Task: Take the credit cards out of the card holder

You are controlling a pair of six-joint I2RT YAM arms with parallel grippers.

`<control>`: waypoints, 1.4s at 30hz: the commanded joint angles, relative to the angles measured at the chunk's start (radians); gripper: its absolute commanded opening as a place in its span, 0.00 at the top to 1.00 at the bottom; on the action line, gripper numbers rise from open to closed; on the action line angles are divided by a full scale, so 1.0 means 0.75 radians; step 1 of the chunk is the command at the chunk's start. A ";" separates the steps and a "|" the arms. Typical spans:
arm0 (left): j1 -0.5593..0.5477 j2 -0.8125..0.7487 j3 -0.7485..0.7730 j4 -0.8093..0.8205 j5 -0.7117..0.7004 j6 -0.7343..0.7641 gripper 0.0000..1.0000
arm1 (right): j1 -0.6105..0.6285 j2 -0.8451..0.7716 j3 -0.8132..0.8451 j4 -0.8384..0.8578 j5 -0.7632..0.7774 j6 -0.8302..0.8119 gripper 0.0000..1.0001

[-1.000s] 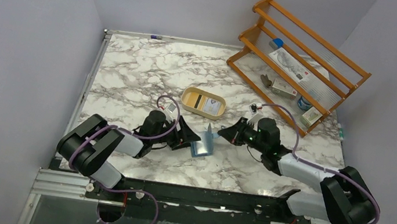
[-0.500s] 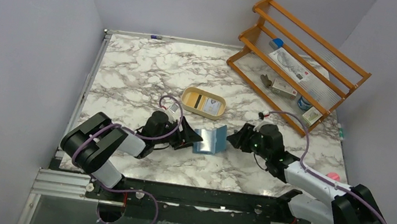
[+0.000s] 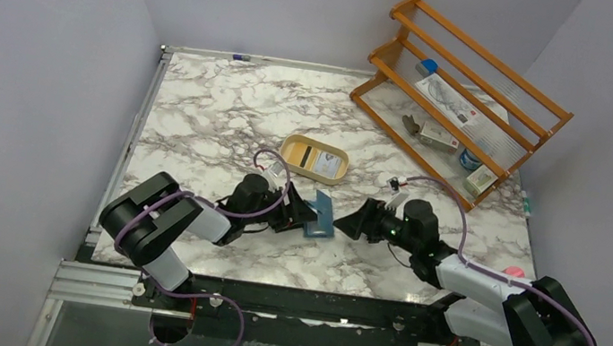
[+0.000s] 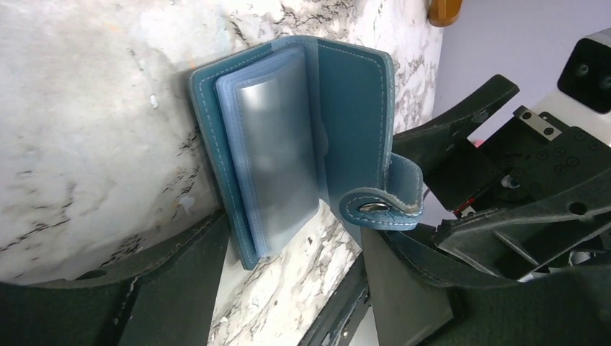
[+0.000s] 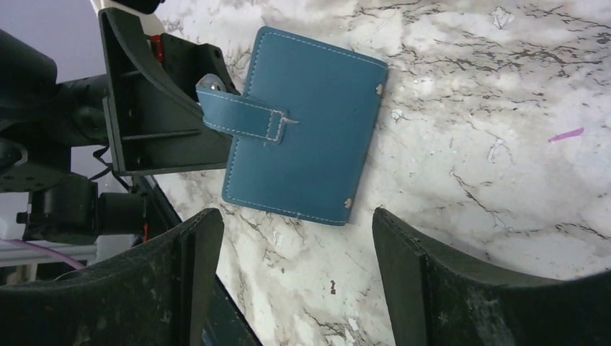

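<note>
The teal card holder [image 3: 321, 215] lies on the marble between my two grippers, half open like a book. In the left wrist view its pale pockets [image 4: 277, 151] face me, and the snap tab [image 4: 380, 207] hangs loose. My left gripper [image 4: 292, 245] is open and straddles the holder's near end, with one finger [image 4: 180, 288] touching the cover's corner. My right gripper [image 5: 295, 277] is open and empty, a little short of the holder's outer cover [image 5: 310, 137]. A yellow card [image 3: 323, 164] with a dark stripe and a pale card lie in the tan dish [image 3: 292, 147]. Whether the pockets hold cards I cannot tell.
A wooden rack [image 3: 463, 95] with small items leans at the back right. The tan dish sits just behind the holder. A metal rail [image 3: 134, 140] runs along the table's left edge. A small pink thing [image 3: 513, 272] lies by the right arm.
My right gripper was shut on the holder's cover; it has let go, opened and drawn back toward me. The holder splayed wide, then folded partway. The left gripper edged right.
</note>
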 commanded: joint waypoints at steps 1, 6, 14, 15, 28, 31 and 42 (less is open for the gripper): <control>-0.040 0.046 0.039 -0.031 -0.060 0.007 0.32 | 0.005 0.005 0.055 0.019 -0.081 -0.072 0.18; -0.074 0.094 0.083 -0.029 -0.062 0.001 0.32 | 0.020 -0.020 0.144 -0.169 -0.044 -0.225 0.16; -0.093 0.133 0.139 -0.030 -0.056 -0.006 0.32 | 0.178 -0.139 0.230 -0.464 0.219 -0.489 0.13; -0.093 0.138 0.147 -0.029 -0.053 -0.006 0.32 | 0.218 -0.138 0.244 -0.477 0.258 -0.511 0.13; -0.092 0.183 0.199 -0.053 -0.041 -0.003 0.32 | 0.527 0.060 0.381 -0.590 0.886 -0.630 0.20; -0.093 0.190 0.207 -0.057 -0.036 -0.002 0.32 | 0.542 0.130 0.416 -0.592 0.944 -0.635 0.22; -0.093 0.219 0.229 -0.071 -0.019 -0.001 0.32 | 0.545 0.317 0.468 -0.501 0.993 -0.664 0.62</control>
